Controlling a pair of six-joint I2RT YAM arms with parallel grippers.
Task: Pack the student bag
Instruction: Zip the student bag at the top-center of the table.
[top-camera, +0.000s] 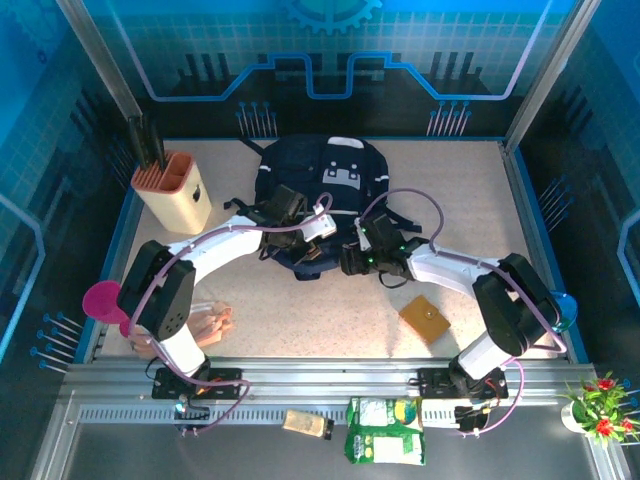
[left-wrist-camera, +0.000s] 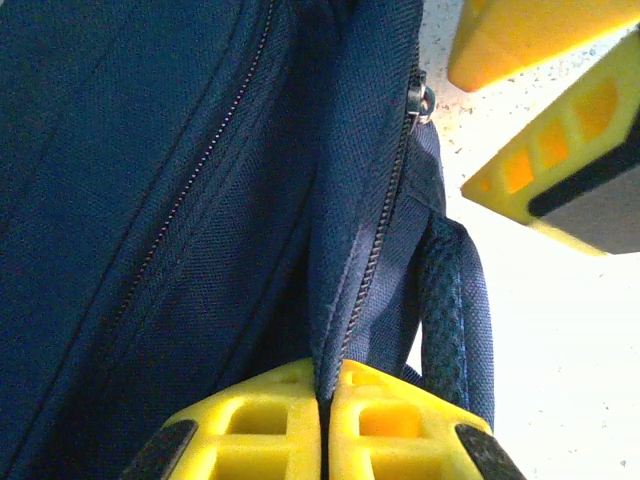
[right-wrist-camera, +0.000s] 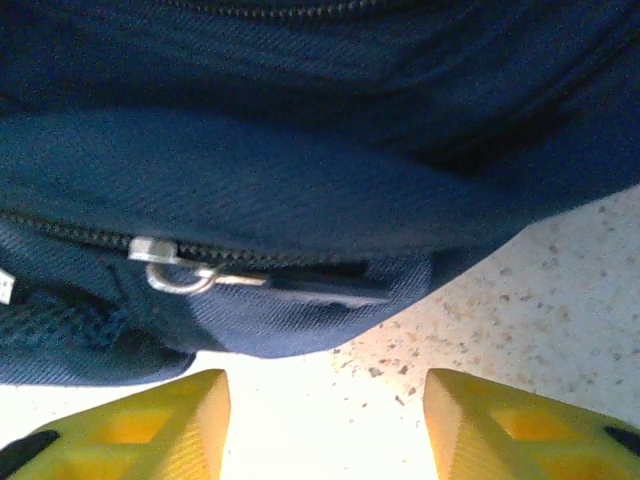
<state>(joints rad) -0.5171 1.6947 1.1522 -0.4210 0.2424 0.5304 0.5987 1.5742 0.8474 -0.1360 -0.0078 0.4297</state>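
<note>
The student bag (top-camera: 322, 178), dark navy with a grey-white patch, lies at the back middle of the table. My left gripper (top-camera: 316, 240) is at its near edge, and in the left wrist view it (left-wrist-camera: 325, 385) is shut on a fold of the bag's fabric (left-wrist-camera: 345, 270) beside a zipper line. My right gripper (top-camera: 353, 260) stands just right of it, open, low over the table. Its yellow fingers (right-wrist-camera: 180, 420) face the bag's rim (right-wrist-camera: 300, 190), where a metal zipper pull (right-wrist-camera: 190, 275) hangs. Nothing is between them. The right gripper's fingers (left-wrist-camera: 545, 170) also appear in the left wrist view.
A wooden holder (top-camera: 172, 190) with black pens stands at the back left. A flat brown item with a snap button lies near the right arm, and a crumpled, soft pink item by the left base. Green packets (top-camera: 385, 430) and a small beige item (top-camera: 308, 423) sit on the front rail.
</note>
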